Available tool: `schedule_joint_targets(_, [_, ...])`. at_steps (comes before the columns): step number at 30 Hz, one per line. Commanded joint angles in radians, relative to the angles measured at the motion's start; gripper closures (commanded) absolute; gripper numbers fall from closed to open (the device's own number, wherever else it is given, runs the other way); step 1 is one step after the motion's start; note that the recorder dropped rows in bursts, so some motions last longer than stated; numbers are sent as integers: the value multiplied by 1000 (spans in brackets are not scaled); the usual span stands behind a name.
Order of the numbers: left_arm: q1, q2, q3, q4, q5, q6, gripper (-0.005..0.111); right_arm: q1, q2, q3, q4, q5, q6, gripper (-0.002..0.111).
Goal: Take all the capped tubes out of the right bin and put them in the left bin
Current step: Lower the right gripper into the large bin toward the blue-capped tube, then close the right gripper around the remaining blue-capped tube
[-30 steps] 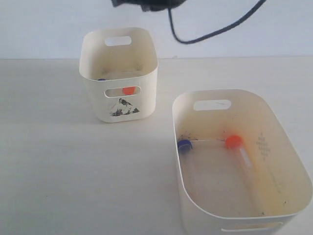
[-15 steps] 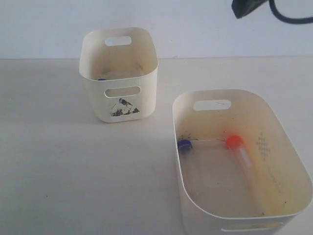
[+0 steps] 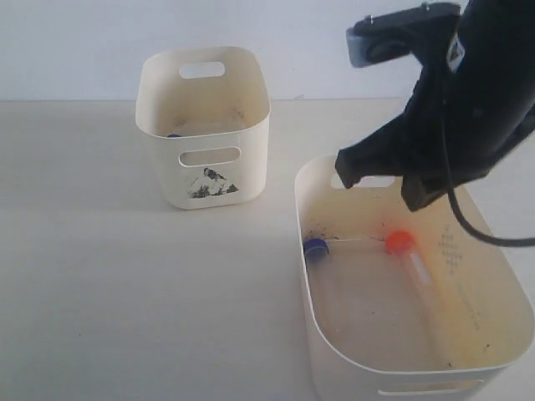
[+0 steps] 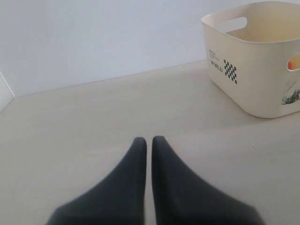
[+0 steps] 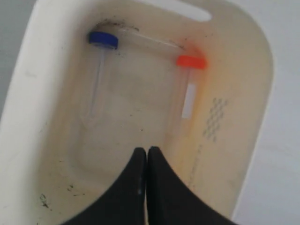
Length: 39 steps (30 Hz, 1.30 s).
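Note:
The right bin [image 3: 311, 311] holds two capped tubes: a blue-capped one [image 3: 315, 247] along its left wall and an orange-capped one [image 3: 401, 242] nearer the middle. In the right wrist view the blue cap [image 5: 103, 39] and orange cap [image 5: 191, 61] lie ahead of my right gripper [image 5: 146, 150], which is shut and empty above the bin floor. The right arm [image 3: 456, 100] hangs over the bin's far end. The left bin [image 3: 203, 180] shows a blue cap [image 3: 173, 134] inside. My left gripper [image 4: 148, 139] is shut and empty over bare table. An orange cap [image 4: 294, 62] shows through the left bin's [image 4: 248, 70] cutout.
Both bins stand on a pale table [image 3: 125, 292] against a white wall [image 3: 84, 42]. A black cable [image 3: 489, 238] trails from the right arm across the right bin's far right rim.
The right arm has swung from above the left bin, across the top of the view, down over the right bin. The orange seen through the left bin's front cutout no longer shows.

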Motion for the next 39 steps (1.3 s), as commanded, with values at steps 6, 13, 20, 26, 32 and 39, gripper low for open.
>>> schedule_joint_targets(6, [-1,0,-4,-4,-9,-13,102,-22,37,114,151,-160,5,109])
schedule_joint_targets(13, [-1,0,-4,-4,-9,-13,102,-142,173,121,319,-159,-86,109])
schedule_joint_targets(20, [-1,0,-4,-4,-9,-13,102,-157,263,121,430,-224,-206,109])
schedule_joint_targets(26, [-1,0,-4,-4,-9,-13,102,-157,319,121,428,-255,-226,109])
schedule_joint_targets(32, [-1,0,-4,-4,-9,-13,102,-157,333,121,389,-305,-232,109])
schedule_joint_targets(39, [-1,0,-4,-4,-9,-13,102,-200,337,121,402,-296,-273,109])
